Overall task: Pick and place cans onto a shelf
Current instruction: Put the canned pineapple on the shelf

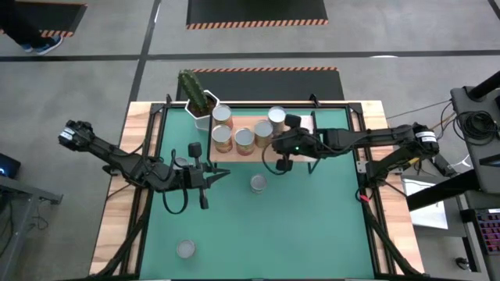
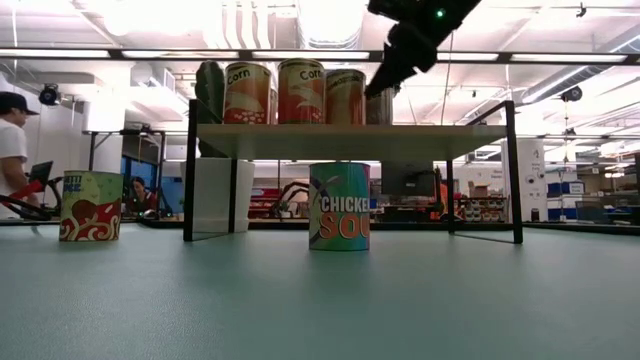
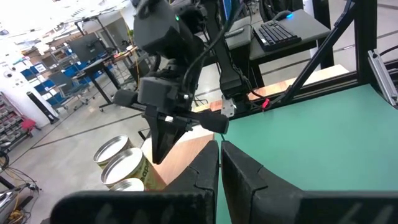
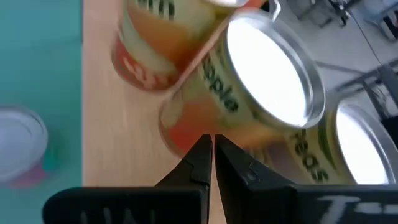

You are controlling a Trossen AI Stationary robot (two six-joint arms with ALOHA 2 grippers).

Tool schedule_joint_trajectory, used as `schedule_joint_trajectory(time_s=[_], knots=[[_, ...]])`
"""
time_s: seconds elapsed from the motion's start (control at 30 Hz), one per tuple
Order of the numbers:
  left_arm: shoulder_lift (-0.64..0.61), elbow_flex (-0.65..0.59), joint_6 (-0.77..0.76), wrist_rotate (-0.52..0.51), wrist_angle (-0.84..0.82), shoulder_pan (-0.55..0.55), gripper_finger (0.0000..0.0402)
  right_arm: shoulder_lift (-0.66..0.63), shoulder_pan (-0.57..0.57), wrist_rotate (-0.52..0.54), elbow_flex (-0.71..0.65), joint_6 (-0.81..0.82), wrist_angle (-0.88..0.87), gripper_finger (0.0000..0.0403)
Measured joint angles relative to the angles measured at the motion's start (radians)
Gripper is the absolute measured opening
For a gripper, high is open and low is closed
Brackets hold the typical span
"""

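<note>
Several cans (image 1: pixel 244 139) stand upright on the light-wood shelf (image 2: pixel 300 140) at the far middle of the green mat. My right gripper (image 1: pixel 273 147) hangs shut over the shelf, its fingertips (image 4: pixel 202 146) slanting down beside the nearest can (image 4: pixel 261 81). One can (image 1: pixel 258 183) stands on the mat in front of the shelf, and it shows in the low view as the soup can (image 2: pixel 338 205). Another can (image 1: pixel 186 249) stands near the front edge, and a third (image 1: pixel 181 162) is beside my left arm. My left gripper (image 1: pixel 221 175) is shut and hovers above the mat left of centre. My right gripper's shut fingertips (image 2: pixel 374 90) come slanting down from the table's right to the side of a can on the shelf. I cannot tell whether they touch it. My left gripper touches nothing.
A white pot with a cactus (image 1: pixel 201 105) stands at the shelf's far left end. The shelf rests on thin black legs (image 2: pixel 188 180) with free room beneath. A person (image 2: pixel 12 150) sits beyond the table. Open mat lies at the near right.
</note>
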Motion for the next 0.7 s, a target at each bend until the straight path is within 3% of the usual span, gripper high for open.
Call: schedule_joint_trajectory(time_s=[0.23,0.43,0.7], knots=[[0.0,0.0,0.0,0.0,0.0,0.0,0.0,0.004,0.0,-0.02,-0.001,-0.012,0.041,0.0008],[0.0,0.0,-0.011,0.0,0.0,0.0,0.0,-0.053,0.025,-0.021,-0.01,0.048,-0.038,0.0008],[0.0,0.0,-0.063,0.0,0.038,0.002,0.0,-0.194,0.123,-0.022,-0.2,0.087,0.12,0.0008]])
